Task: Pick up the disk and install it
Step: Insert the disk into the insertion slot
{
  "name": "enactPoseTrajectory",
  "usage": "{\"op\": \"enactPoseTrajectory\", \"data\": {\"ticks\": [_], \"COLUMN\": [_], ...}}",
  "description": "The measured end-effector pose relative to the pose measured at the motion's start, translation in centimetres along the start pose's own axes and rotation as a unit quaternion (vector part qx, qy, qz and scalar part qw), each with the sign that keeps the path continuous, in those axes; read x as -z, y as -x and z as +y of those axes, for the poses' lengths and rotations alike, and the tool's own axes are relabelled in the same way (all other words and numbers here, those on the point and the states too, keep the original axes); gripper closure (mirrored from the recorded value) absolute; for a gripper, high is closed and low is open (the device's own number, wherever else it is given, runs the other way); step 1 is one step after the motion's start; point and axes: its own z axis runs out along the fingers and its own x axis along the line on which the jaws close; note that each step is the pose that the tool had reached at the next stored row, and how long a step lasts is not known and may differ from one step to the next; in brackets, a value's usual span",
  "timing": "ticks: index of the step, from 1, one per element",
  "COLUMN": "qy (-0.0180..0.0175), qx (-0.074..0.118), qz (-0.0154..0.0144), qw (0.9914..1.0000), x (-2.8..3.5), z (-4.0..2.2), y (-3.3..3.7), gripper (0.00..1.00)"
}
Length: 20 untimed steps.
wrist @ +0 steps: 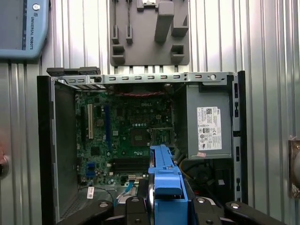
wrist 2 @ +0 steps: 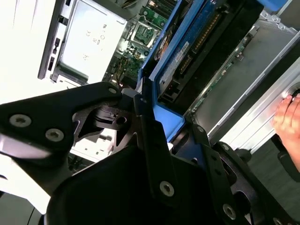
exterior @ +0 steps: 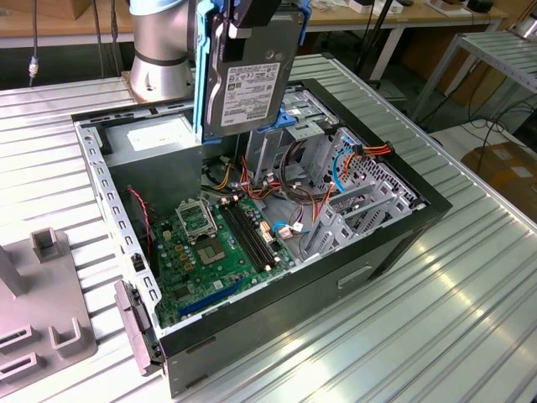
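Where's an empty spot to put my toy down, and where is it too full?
The ribbed table is bare on the exterior view's right of the computer case, and on the exterior view's left between the case and the grey fixture. Inside the case it is crowded: motherboard, cables, and the disk held above them.

The ribbed metal table [exterior: 453, 311] reflects bright light; a wooden bench [exterior: 419, 15] crosses the top of the frame, and 1 cardboard box [exterior: 506, 166] sits at the right edge.
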Motion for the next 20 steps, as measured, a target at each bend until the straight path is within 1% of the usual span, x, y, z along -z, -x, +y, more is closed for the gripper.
{"op": "enactPoseTrajectory", "data": {"ticks": [9,15,16,18,20], "qy": [0.0000,0.0000,0.0000,0.0000,0.0000], "qx": [0.000,0.000,0.000,0.000,0.000], "qz": [0.0000,0.0000,0.0001,0.0001,0.0001], "qw": [1.00000,1.00000,1.00000,1.00000,1.00000], "x": [-0.12,-0.22,-0.23,-0.24,-0.24], "z": [-1.11,-2.39,-2.50,-2.60,-2.67], "y": [0.02,0.06,0.05,-0.09,-0.51], "gripper": [0.63,0.63,0.63,0.63,0.63]}}
